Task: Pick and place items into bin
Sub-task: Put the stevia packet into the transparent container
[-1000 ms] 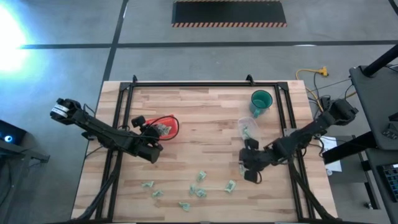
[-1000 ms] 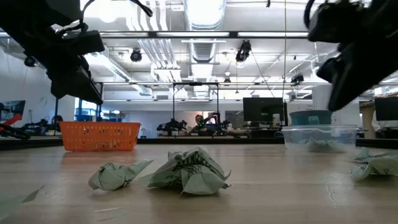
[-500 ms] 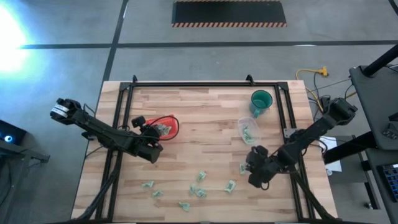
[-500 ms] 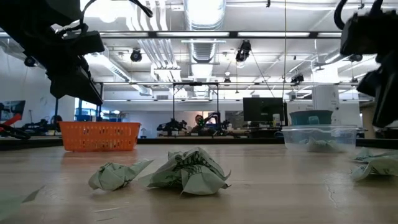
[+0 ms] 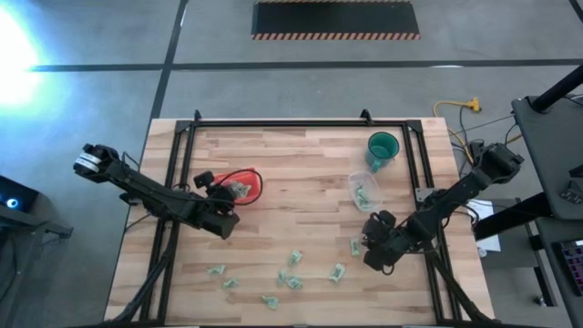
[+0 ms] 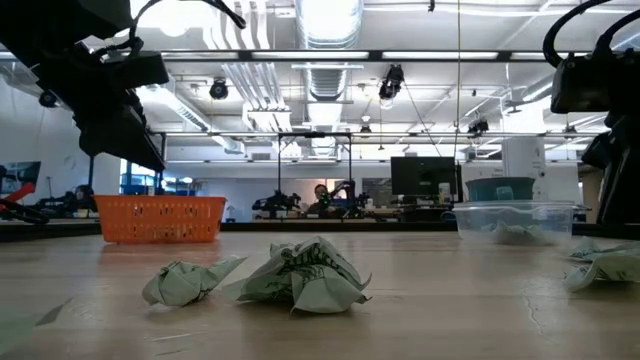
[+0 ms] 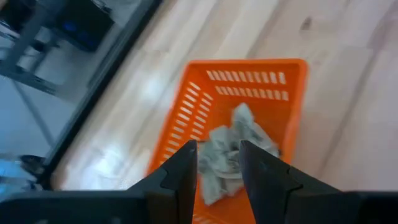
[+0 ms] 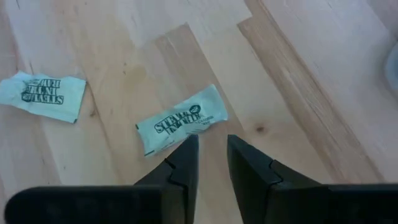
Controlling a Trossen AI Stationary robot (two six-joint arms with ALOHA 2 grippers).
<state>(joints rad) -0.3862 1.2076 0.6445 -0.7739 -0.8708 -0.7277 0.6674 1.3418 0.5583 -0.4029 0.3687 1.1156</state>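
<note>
Several pale green-and-white wrappers (image 5: 291, 281) lie scattered on the near half of the wooden table. Others sit crumpled inside the orange basket (image 5: 248, 180), seen in the left wrist view as a heap of wrappers (image 7: 239, 146). My left gripper (image 7: 217, 171) hovers above the basket (image 7: 186, 112), open and empty. My right gripper (image 8: 211, 158) is open by a narrow gap and hangs over a flat wrapper (image 8: 180, 124) that lies on the table. A second wrapper (image 8: 43, 93) lies farther off. In the high view the right gripper (image 5: 368, 250) is beside that wrapper (image 5: 355, 244).
A clear plastic tub (image 5: 364, 189) holding a few green pieces and a green mug (image 5: 383, 148) stand on the far right part of the table. A black frame (image 5: 182, 164) runs along the table's sides. Two crumpled wrappers (image 6: 300, 275) lie close to the low camera.
My right gripper has drawn back toward the table's near edge and slightly right, uncovering the wrapper beside it, and then held its place. My left arm has kept still over the basket.
</note>
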